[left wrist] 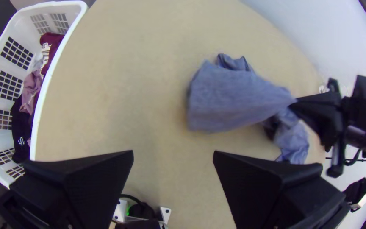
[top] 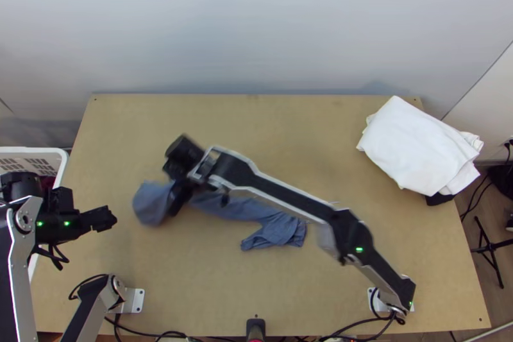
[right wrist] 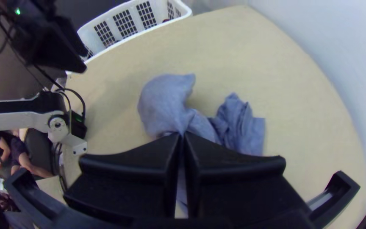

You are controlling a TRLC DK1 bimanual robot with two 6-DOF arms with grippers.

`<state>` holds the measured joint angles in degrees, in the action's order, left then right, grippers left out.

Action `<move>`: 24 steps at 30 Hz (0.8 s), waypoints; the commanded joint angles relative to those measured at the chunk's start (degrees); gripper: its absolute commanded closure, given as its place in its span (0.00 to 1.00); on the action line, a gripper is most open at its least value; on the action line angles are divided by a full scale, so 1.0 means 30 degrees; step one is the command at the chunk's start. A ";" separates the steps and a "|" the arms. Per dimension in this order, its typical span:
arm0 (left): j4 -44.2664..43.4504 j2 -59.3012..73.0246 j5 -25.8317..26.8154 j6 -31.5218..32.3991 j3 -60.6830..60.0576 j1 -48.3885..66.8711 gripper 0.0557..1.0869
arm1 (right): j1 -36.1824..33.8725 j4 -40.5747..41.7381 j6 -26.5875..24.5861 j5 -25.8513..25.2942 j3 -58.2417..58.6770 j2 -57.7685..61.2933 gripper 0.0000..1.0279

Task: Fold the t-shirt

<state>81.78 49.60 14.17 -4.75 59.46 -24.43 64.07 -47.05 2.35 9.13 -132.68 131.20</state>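
The blue t-shirt (top: 253, 208) lies bunched and stretched out across the table's middle left. My right gripper (top: 174, 204) is over its left part in the top view; in the right wrist view the right gripper (right wrist: 182, 138) is shut on the cloth (right wrist: 164, 101), pinching a gathered spot. In the left wrist view a flap of the shirt (left wrist: 234, 97) hangs from the right gripper's tips. My left gripper (top: 110, 219) stands left of the shirt, apart from it; in its wrist view the left gripper (left wrist: 173, 157) is open with bare table between its fingers.
A white laundry basket (left wrist: 43, 101) with several garments stands at the table's left edge. Folded white cloth (top: 417, 149) lies at the table's back right, with something black under it. The right arm stretches across the table's middle.
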 commanded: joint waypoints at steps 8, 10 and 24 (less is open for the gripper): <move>-0.1654 0.1366 0.1135 0.1350 -0.1100 0.4450 0.11 | -0.7383 -0.3712 -0.0344 0.0210 0.3593 -0.9953 0.97; -0.2386 0.2098 0.1135 0.1936 -0.1041 0.6560 0.11 | -0.9170 -0.4122 -0.0344 0.0239 0.4999 -1.1623 0.97; -0.2796 1.3202 0.1076 0.2464 0.8451 1.9626 0.10 | -1.8223 -0.4943 -0.0900 0.0591 1.4872 -2.0500 0.97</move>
<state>73.36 73.52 17.47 1.76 70.26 16.64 19.75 -60.55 -0.03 10.57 -98.87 80.77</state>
